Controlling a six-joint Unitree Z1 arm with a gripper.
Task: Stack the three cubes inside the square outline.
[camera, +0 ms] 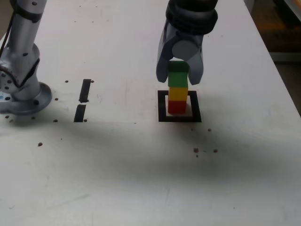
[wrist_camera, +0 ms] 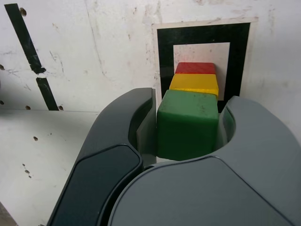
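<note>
While the red cube [camera: 177, 107], yellow cube [camera: 178, 93] and green cube [camera: 178, 75] stand stacked inside the square outline [camera: 162, 106], the gripper [camera: 180, 77] flanks the green one, jaws narrowly apart; contact is unclear. Two black tape strips [camera: 85, 90] lie well to the exterior view's left, beside the arm's base [camera: 23, 96].

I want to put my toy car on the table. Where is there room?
The wide bare front of the table, and the stretch between the tape strips and the square outline. It's crowded at the outline: stacked cubes with the gripper around them.
</note>
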